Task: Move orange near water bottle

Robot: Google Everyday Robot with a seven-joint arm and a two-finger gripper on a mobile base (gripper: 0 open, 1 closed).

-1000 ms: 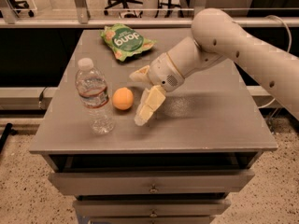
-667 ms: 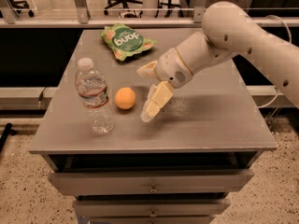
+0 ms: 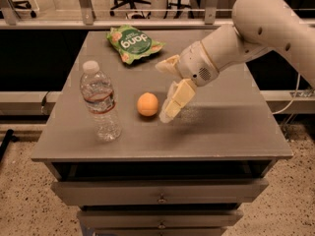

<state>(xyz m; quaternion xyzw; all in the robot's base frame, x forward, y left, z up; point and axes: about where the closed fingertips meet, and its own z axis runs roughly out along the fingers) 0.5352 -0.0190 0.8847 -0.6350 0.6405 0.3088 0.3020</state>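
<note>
One orange (image 3: 147,104) sits between upright water bottle (image 3: 100,102) and spread claw (image 3: 163,91).

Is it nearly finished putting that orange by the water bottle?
Looks close to done: the orange rests on the table just right of the water bottle, not touching it. In hand: nothing; the gripper hangs open beside the orange's right side. Left: probably only drawing the arm away.

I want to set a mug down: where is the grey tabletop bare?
Bare: the front right, beyond the open pincer, and the front strip along the edge of the grey table. Crowded: the left middle, where the small round orange lies between pincer and clear plastic water bottle; the green snack bag takes the back.
</note>
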